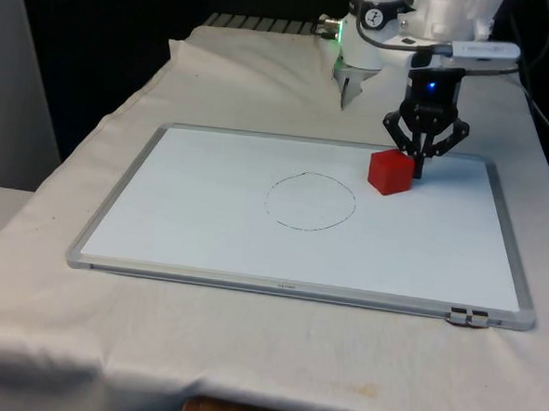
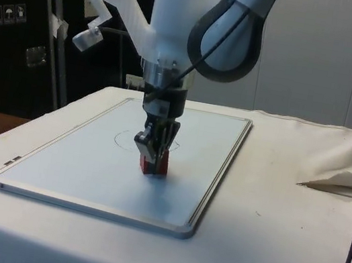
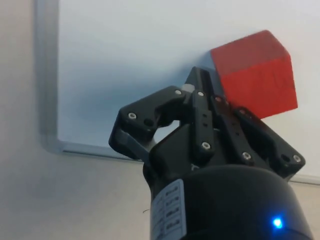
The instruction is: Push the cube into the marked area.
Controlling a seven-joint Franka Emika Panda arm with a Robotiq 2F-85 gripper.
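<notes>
A red cube (image 1: 390, 171) sits on the whiteboard (image 1: 208, 229), just to the front view's right of the drawn circle (image 1: 310, 201) and outside its line. My gripper (image 1: 417, 170) is shut with nothing held, its tips down at the board and touching the cube's far right side. In the side view the gripper (image 2: 150, 156) stands in front of the cube (image 2: 158, 164), with the circle (image 2: 127, 138) beyond it. In the wrist view the closed fingertips (image 3: 199, 80) press against the cube (image 3: 255, 70).
The whiteboard's metal frame (image 1: 297, 289) lies flat on the white cloth. A rumpled fold of cloth (image 2: 347, 168) lies on the table beside the board.
</notes>
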